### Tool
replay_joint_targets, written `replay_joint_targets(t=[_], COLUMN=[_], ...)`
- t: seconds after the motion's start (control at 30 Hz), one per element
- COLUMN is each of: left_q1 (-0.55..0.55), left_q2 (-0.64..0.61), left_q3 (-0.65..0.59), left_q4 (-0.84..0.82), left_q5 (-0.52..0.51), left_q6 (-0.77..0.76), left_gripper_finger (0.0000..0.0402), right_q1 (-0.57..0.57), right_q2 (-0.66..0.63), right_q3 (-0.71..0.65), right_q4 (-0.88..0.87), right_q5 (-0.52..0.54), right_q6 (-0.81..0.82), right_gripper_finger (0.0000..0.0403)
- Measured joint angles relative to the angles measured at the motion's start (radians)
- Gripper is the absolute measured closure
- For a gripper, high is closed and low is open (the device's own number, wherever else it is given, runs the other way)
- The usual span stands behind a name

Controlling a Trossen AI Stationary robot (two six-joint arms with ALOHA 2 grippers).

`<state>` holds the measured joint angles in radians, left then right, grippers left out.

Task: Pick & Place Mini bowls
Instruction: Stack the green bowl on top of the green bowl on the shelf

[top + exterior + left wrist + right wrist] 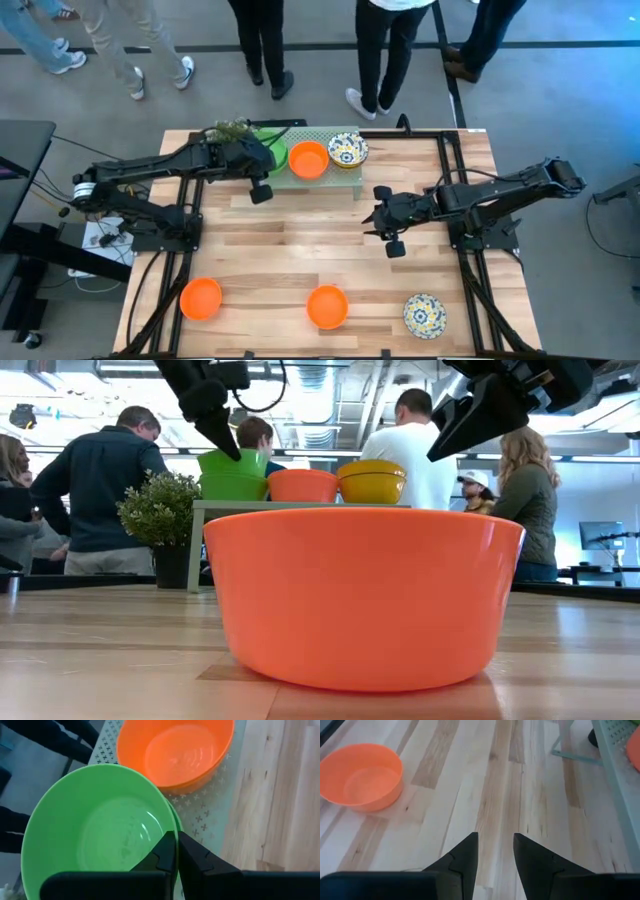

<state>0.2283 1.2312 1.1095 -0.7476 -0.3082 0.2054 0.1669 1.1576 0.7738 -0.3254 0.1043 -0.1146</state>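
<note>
On the pale green stand [350, 165], the left tool [176, 851] is clamped on the rim of a green bowl [95, 830] beside an orange bowl [175, 750]. Mid-tabletop, the right tool [495, 847] hangs with fingers apart.

table: light wood table [300, 250] | near edge: two orange bowls [201, 298] [327, 306], one flowery bowl [424, 314] | far edge: pale green stand [356, 187], little plant [228, 130]
</note>
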Motion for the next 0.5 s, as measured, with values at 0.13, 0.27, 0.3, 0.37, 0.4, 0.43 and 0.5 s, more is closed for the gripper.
replay_joint_targets(t=[0.13, 0.27, 0.3, 0.37, 0.4, 0.43, 0.5], left_q1=[0.003, 0.003, 0.003, 0.003, 0.003, 0.003, 0.003], left_q2=[0.022, 0.026, 0.026, 0.026, 0.026, 0.026, 0.026], left_q3=[0.000, 0.000, 0.000, 0.000, 0.000, 0.000, 0.000], left_q4=[0.002, 0.002, 0.003, 0.004, 0.004, 0.004, 0.005], left_q5=[0.000, -0.001, -0.001, -0.001, -0.001, -0.001, -0.001], left_q6=[0.000, -0.003, -0.003, -0.003, -0.003, -0.003, -0.003], left_gripper_finger=[0.0388, 0.0382, 0.0382, 0.0381, 0.0381, 0.0381, 0.0379], right_q1=[0.000, 0.000, 0.000, 0.000, 0.000, 0.000, 0.000], right_q2=[0.000, 0.000, 0.000, 0.000, 0.000, 0.000, 0.000], right_q3=[0.000, 0.000, 0.000, 0.000, 0.000, 0.000, 0.000], right_q4=[0.000, 0.000, 0.000, -0.001, -0.001, -0.001, -0.001], right_q5=[0.000, 0.000, 0.000, 0.000, 0.000, 0.000, 0.000], right_q6=[0.000, 0.000, 0.000, 0.000, 0.000, 0.000, 0.000], right_gripper_finger=[0.0284, 0.0284, 0.0284, 0.0284, 0.0284, 0.0284, 0.0284])
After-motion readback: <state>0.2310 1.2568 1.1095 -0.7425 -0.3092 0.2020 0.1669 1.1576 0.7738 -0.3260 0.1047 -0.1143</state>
